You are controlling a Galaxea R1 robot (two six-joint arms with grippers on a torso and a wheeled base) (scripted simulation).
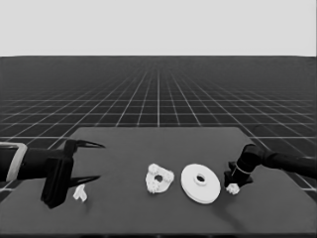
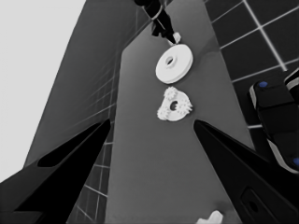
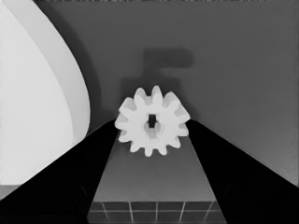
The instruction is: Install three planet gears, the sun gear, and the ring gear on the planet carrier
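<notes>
Head view: left gripper parked over the table's left end, fingers wide apart, holding nothing. Smaller white round part, carrying small toothed gears, lies mid-table beside the larger white round part. Right wrist view: right gripper closed on a white toothed gear.

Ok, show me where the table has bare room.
Free: the stretch between the thin white piece and the smaller round part, plus the whole far half of the table. Crowded: smaller round part, larger round part and the right gripper on a gear.
</notes>
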